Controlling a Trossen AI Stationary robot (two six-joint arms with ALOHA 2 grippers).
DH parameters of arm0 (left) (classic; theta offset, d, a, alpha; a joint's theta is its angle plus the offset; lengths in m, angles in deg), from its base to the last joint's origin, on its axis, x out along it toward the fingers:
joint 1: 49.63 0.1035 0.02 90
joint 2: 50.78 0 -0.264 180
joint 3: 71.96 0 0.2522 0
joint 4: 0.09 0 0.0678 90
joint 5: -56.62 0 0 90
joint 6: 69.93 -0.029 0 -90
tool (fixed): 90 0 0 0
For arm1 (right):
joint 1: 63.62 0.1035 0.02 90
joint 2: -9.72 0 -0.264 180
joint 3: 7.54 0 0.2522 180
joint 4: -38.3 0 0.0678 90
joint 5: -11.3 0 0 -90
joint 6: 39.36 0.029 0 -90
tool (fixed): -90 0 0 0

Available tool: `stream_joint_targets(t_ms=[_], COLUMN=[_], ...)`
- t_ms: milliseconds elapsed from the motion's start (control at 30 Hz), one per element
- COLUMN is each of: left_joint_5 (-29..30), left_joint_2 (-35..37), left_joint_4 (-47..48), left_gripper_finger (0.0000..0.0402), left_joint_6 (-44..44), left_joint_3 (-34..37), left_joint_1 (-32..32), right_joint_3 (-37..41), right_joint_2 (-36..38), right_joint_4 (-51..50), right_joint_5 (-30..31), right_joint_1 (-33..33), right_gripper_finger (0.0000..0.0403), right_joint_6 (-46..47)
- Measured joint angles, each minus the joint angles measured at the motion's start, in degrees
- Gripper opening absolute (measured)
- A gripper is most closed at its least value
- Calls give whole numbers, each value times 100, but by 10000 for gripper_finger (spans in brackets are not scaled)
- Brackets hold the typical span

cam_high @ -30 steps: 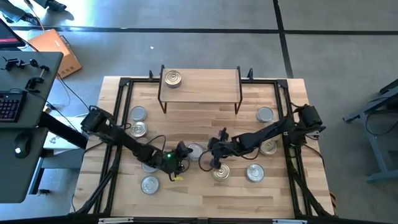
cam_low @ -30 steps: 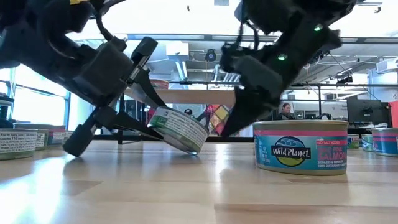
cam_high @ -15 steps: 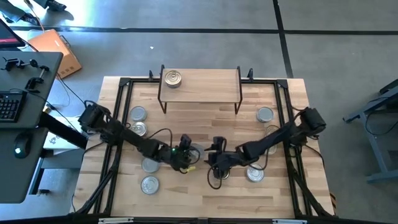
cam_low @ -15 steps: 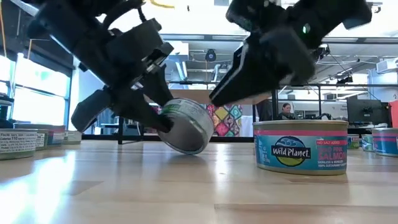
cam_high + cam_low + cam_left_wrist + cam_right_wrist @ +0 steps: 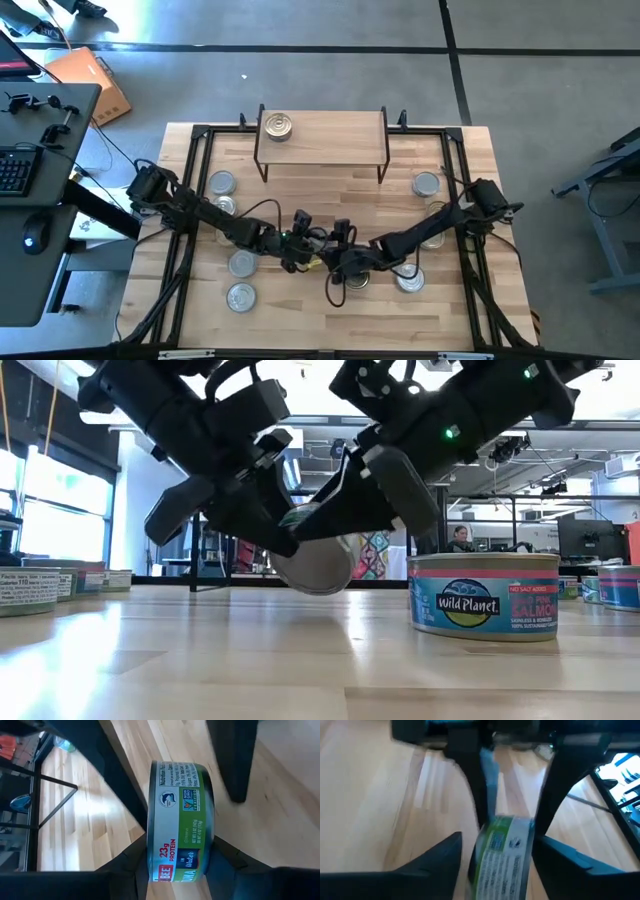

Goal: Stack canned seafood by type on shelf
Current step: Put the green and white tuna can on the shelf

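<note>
Low view: "Wild Planet" salmon tin [image 5: 483, 596]; left-wrist tin [image 5: 179, 822], "23g PROTEIN".

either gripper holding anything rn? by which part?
Left gripper holds a green-label tuna can, fingers clamped on its two flat faces, off the table. Right gripper is open, fingers straddling the same can, not visibly gripping it.
</note>
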Motion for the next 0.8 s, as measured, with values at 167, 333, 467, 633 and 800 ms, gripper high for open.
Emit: stream_joint_targets(t_ms=[167, 333, 467, 633, 800], left_joint_5=[88, -71, -209, -222, -167], left_joint_2=[0, 11, 20, 15, 15], left_joint_4=[93, 255, -91, -1292, -2390], left_gripper_finger=[143, 177, 186, 188, 189], left_joint_6=[193, 358, 512, 455, 349], left_joint_3=[0, 0, 215, 711, 1049], left_joint_1=[2, -4, 7, -50, -65], right_joint_3=[-16, -5, 354, 1166, 1645], right_joint_2=[12, 8, 8, 10, 5], right_joint_4=[-174, -727, -139, 1669, 3051], right_joint_5=[163, 338, 723, 793, 488], right_joint_1=[-18, 56, 274, 464, 503], right_gripper_finger=[115, 115, 115, 115, 115], right_joint_6=[559, 862, 848, 699, 230])
